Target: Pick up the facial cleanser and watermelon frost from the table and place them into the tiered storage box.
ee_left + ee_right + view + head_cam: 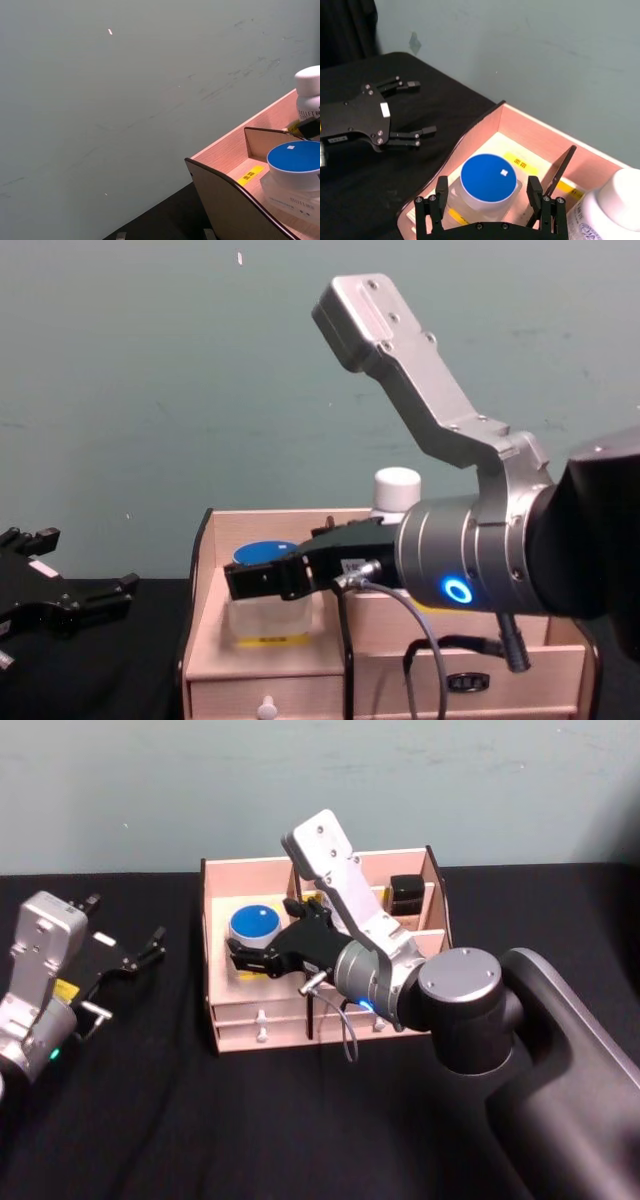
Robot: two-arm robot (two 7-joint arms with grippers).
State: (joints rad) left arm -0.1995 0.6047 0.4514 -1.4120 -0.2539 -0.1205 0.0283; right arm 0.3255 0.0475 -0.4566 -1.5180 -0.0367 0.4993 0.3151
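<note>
The right gripper (490,200) reaches in nearly level with its fingers spread apart, one on each side of the blue-lidded jar (487,183) standing in front of it in the tiered storage box (215,910). A straight lift should clear the jar without nudging it. Beside it stands a white-capped bottle (612,210). Well off to the side, the left gripper (125,958) rests open above the table.

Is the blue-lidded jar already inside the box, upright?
Yes. The jar stands upright in the box's left compartment, between the open right gripper's fingers.
</note>
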